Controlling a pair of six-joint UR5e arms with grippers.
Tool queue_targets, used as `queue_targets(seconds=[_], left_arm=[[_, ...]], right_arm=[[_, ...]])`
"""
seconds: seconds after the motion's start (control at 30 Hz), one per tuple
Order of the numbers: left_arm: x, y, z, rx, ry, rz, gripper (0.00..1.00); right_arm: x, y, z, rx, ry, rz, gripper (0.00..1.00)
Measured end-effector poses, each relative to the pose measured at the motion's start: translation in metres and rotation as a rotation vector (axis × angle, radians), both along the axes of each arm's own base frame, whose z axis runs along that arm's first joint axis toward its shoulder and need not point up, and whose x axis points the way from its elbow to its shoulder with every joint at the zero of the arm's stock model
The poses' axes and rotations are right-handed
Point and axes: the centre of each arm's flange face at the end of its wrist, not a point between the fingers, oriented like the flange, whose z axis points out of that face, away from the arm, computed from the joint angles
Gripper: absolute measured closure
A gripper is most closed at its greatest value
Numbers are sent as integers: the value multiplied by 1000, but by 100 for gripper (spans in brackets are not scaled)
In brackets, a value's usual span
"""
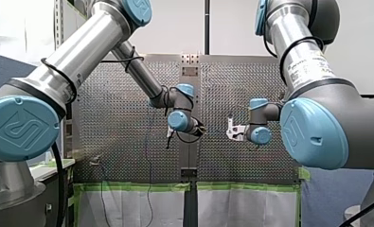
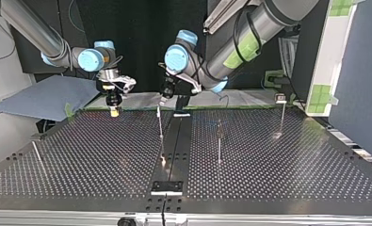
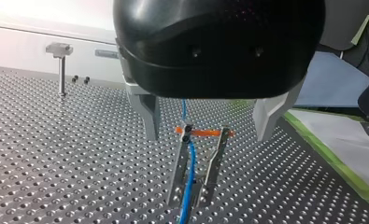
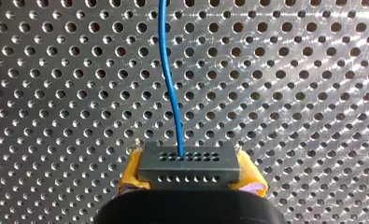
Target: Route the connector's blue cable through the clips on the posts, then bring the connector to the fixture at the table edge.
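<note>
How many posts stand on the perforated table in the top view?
4: a post at the left edge, a post at centre, a post just right of it, and a clip-topped post at far right. Others may be hidden.

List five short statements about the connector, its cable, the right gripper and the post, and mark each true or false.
1. The right gripper is shut on the connector. True.
2. The cable leaving the connector is red. False: it is blue.
3. The right gripper's pads are yellow. True.
4. The connector lies loose on the table. False: the right gripper holds it.
5. The post in the left wrist view lies flat. False: it stands upright.
</note>
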Motion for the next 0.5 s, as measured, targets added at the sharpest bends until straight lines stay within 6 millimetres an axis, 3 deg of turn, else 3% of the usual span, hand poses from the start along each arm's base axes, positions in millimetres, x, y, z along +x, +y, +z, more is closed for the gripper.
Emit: queue_targets(seconds=[0.5], left_arm=[[-12, -7, -1, 5, -7, 17, 1]], right_arm=[[-9, -5, -1, 1, 0, -18, 100]])
